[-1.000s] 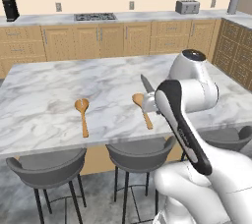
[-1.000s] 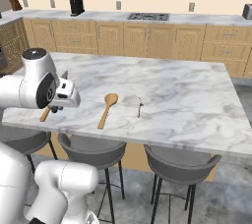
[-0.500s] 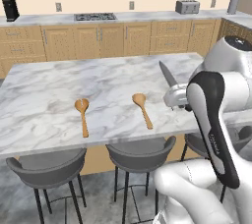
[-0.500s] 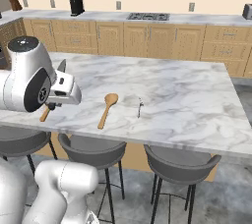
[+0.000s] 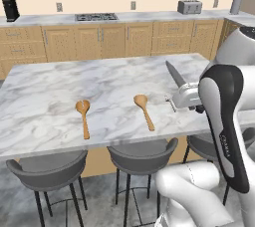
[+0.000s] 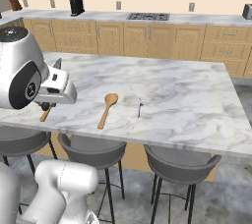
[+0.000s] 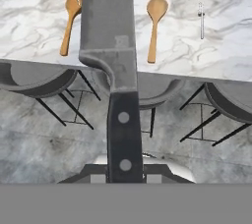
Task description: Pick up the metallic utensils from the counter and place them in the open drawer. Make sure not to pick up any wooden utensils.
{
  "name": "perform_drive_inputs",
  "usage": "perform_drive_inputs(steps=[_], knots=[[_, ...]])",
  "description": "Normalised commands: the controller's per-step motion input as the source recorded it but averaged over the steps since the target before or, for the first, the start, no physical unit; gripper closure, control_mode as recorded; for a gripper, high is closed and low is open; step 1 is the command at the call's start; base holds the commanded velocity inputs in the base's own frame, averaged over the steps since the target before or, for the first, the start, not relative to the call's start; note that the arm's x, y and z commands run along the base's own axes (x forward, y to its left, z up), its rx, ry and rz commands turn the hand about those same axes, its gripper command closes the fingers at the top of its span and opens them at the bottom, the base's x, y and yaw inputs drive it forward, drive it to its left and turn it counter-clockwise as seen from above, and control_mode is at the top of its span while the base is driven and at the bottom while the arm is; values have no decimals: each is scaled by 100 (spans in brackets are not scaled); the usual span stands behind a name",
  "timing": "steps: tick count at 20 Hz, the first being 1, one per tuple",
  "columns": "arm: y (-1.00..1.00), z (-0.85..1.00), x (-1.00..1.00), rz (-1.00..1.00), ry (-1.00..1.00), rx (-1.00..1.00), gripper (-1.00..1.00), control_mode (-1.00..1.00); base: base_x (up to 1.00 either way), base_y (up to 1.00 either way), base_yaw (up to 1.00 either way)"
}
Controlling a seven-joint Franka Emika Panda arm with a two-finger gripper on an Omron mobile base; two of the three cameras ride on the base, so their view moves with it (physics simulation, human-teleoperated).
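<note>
No writing can be read on anything except FRANKA on the robot arm. The gripper (image 7: pixel 125 169) is clamped on the knife (image 7: pixel 110 46) by its black riveted handle, low in the hand view, with the broad grey steel blade running up the frame's middle. In the left base view the knife (image 5: pixel 175 74) juts up and left from the gripper (image 5: pixel 182 99) at right centre, against the far right part of the counter (image 5: pixel 60 84), a white marble slab with grey veins. Two orange-brown wooden spoons (image 5: pixel 83 116) (image 5: pixel 143 110) lie well apart near the front edge, round bowls away from it. In the right base view a thin silver fork (image 6: pixel 140 107) lies just right of one spoon (image 6: pixel 107 109); bare marble spreads right of it. Grey stools (image 6: pixel 179 161) sit under the edge.
</note>
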Motion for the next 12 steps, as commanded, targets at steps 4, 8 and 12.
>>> perform_drive_inputs(steps=[4,8,12], knots=[[0,0,0,0,0,0,100,-100,0,0,0],[0,0,0,0,0,0,100,-100,0,0,0],[0,0,0,0,0,0,100,-100,0,0,0]])
